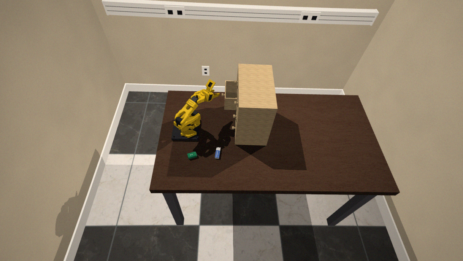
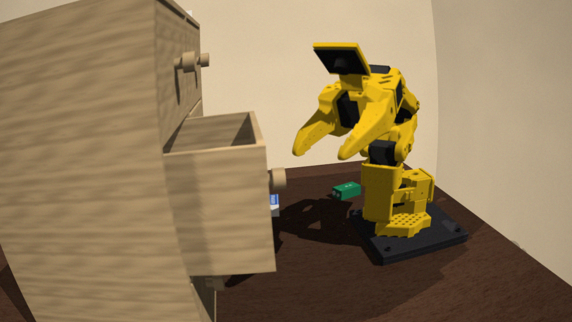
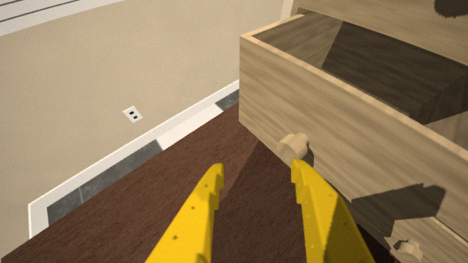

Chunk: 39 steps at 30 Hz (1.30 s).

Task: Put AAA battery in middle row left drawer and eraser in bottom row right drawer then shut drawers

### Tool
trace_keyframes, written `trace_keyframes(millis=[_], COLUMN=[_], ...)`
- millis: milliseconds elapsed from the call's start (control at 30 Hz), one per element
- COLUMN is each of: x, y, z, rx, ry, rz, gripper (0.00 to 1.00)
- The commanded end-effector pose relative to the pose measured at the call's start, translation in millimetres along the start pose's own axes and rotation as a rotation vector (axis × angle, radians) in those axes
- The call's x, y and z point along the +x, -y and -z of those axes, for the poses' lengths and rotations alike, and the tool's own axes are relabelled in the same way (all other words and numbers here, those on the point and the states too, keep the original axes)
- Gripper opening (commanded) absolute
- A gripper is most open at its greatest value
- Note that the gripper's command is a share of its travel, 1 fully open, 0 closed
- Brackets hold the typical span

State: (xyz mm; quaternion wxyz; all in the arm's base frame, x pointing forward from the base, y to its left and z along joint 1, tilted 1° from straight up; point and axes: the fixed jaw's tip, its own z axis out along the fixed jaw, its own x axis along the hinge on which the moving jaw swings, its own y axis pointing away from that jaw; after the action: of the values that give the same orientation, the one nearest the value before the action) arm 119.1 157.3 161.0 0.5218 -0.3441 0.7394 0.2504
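Note:
The wooden chest [image 1: 256, 103] stands on the dark table with one middle-row drawer [image 3: 346, 100] pulled out; it also shows in the exterior view [image 2: 218, 187]. The part of the drawer's inside that I see holds nothing. My gripper [image 3: 257, 173] is open and empty, level with the drawer front. Its right fingertip is right at the drawer's knob [image 3: 294, 144], and the knob is not between the fingers. The blue-and-white eraser [image 1: 218, 153] lies on the table near the chest's front corner. I see no AAA battery in any view.
A green block [image 1: 192, 155] lies on the table left of the eraser, near my base [image 1: 185, 134]. The other drawers are shut, with knobs sticking out above [image 2: 188, 62] and below [image 3: 408, 246] the open one.

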Motion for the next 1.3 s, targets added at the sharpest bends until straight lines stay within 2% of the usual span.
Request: trace_keyframes(millis=[0, 400, 567, 967, 1100, 1267], x=[2.7, 2.7, 4.3, 4.3, 6.8, 6.8], y=[2.3, 2.3, 12.3, 12.3, 21.0, 21.0], z=[-1.0, -1.0, -13.2, -13.2, -22.2, -22.2], rx=[0.011, 0.011, 0.055, 0.055, 0.091, 0.091], ry=[-0.001, -0.001, -0.001, -0.001, -0.001, -0.001], rz=[-0.014, -0.014, -0.03, -0.03, -0.042, -0.042], gripper=[0.21, 0.21, 0.21, 0.21, 0.21, 0.21])
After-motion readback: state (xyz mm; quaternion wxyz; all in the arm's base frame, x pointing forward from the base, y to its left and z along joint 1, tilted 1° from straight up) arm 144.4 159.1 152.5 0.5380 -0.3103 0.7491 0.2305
